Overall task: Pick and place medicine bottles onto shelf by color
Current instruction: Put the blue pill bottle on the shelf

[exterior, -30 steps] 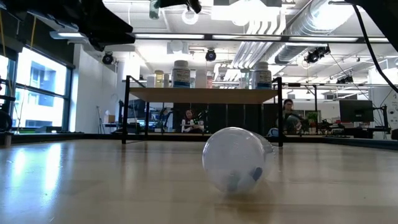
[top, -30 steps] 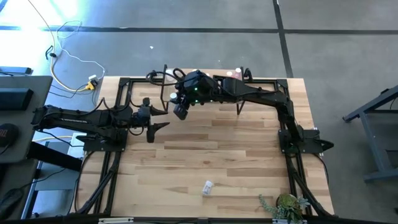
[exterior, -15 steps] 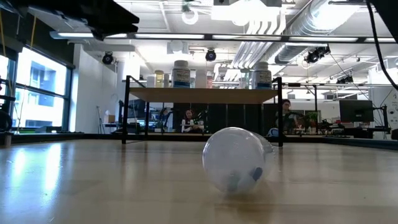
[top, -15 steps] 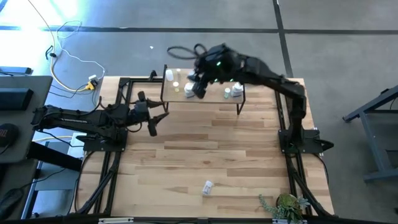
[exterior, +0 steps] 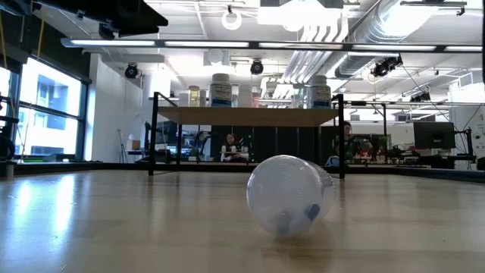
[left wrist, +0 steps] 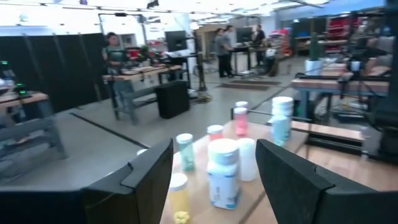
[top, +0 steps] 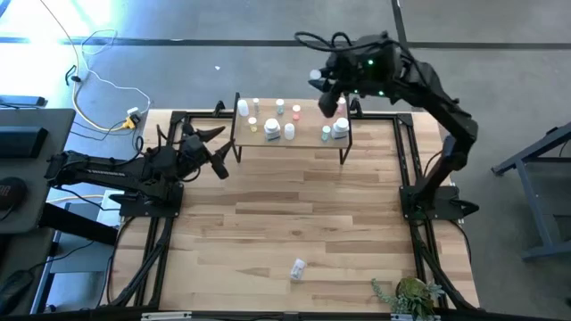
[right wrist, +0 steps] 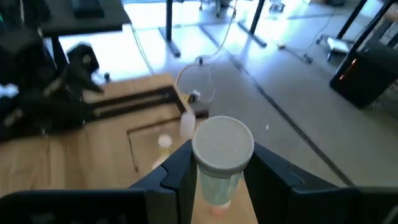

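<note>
My right gripper is shut on a small pale-green see-through bottle with a grey-white cap. In the high view it hangs high in the air over the far right end of the shelf. The light-wood shelf on black legs carries several bottles: white, yellow, pink and others. My left gripper is open, raised left of the shelf and facing the bottles. A clear bottle lies on its side on the table near the near edge. My right gripper pinches the pale-green bottle between its two fingers, which sit on the body just below the cap. The capped end points toward the wrist camera. The bottle is lifted clear of table and shelf.
Black frame rails run along the table's left, right and far sides. A small green plant stands at the near right corner. Bare wood lies between the shelf and the fallen clear bottle. People sit and stand in the room beyond the table.
My right gripper has risen and swung from over the table just near-left of the shelf, across the shelf, to high above its far right end, carrying the bottle. My left gripper has lifted and tipped up toward the far edge, staying open.
</note>
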You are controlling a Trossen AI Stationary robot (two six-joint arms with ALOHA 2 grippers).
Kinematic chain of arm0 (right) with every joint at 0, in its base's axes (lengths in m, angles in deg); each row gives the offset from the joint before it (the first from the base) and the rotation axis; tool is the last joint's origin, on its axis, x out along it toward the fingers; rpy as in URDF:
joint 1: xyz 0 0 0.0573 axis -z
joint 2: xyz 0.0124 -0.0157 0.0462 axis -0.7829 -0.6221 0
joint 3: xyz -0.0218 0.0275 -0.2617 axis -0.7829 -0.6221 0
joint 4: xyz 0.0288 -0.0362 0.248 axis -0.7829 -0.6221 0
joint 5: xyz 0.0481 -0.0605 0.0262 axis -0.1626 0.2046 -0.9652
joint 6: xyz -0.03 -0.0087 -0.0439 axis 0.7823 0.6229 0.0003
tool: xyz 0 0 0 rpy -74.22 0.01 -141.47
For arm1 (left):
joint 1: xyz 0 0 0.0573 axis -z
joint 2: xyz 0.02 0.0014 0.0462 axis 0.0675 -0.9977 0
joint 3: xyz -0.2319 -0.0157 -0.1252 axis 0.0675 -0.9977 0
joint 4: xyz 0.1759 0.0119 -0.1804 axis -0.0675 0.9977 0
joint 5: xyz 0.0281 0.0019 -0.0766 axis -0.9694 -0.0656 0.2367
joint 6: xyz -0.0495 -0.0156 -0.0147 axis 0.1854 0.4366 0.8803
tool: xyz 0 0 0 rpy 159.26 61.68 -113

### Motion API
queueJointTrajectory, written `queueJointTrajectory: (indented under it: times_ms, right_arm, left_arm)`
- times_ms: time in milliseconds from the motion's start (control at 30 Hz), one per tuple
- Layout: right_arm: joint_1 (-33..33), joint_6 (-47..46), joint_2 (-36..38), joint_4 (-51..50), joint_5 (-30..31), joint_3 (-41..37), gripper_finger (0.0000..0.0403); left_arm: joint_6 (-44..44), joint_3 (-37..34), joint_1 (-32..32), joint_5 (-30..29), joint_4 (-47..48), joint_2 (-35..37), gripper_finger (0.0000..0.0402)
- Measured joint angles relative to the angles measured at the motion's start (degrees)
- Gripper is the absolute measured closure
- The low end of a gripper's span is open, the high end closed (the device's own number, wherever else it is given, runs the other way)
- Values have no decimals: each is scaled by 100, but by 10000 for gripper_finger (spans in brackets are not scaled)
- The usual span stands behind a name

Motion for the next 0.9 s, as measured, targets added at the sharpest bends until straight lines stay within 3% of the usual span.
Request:
queueJointTrajectory:
  times_ms: [200,467,700,900]
  right_arm:
    - [24,-327,440,254,-358,-1704,291]
    - [-166,-1030,1125,2390,-531,-4010,291]
    - [-578,-1540,1407,3758,33,-5309,291]
    - [-892,-1702,1396,3916,792,-5584,291]
  left_arm:
    - [0,0,0,-314,-13,0,181]
    - [35,0,0,-317,-11,0,181]
    - [44,0,0,-314,-9,0,181]
    - [32,0,0,-229,-9,0,181]
